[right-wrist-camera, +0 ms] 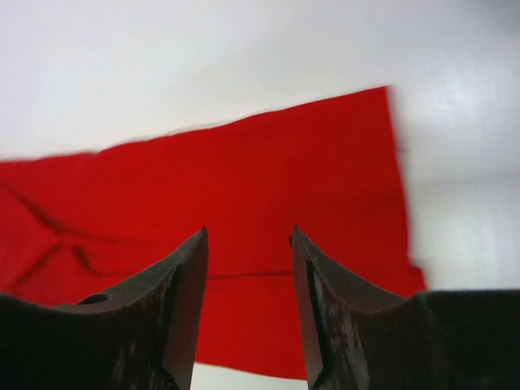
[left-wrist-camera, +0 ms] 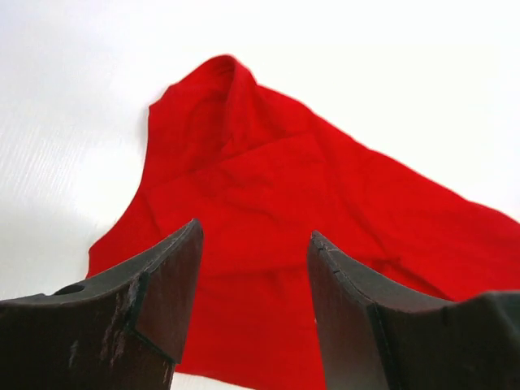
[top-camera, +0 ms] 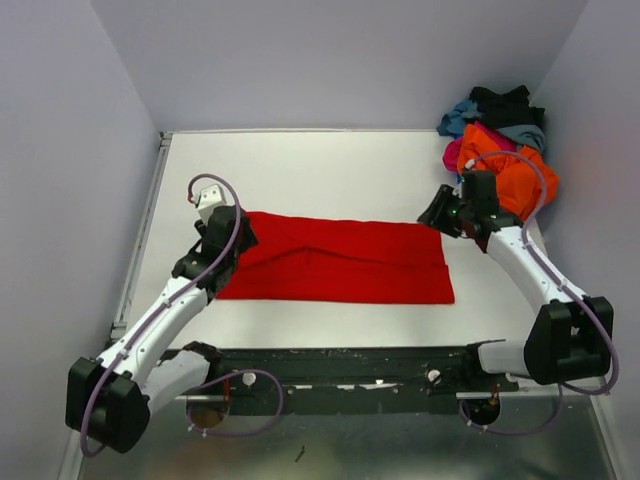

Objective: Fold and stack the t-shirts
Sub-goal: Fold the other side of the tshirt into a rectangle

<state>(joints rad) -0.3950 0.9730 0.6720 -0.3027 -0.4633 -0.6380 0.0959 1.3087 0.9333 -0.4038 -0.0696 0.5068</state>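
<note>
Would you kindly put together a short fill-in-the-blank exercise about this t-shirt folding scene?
1. The flat t-shirt lying between the two arms is ___ in colour.
2. The pile of shirts sits at the far ___ corner of the table.
3. The left tool and the right tool both have their jaws ___, with nothing gripped between them.

Missing words: red; right; open.
</note>
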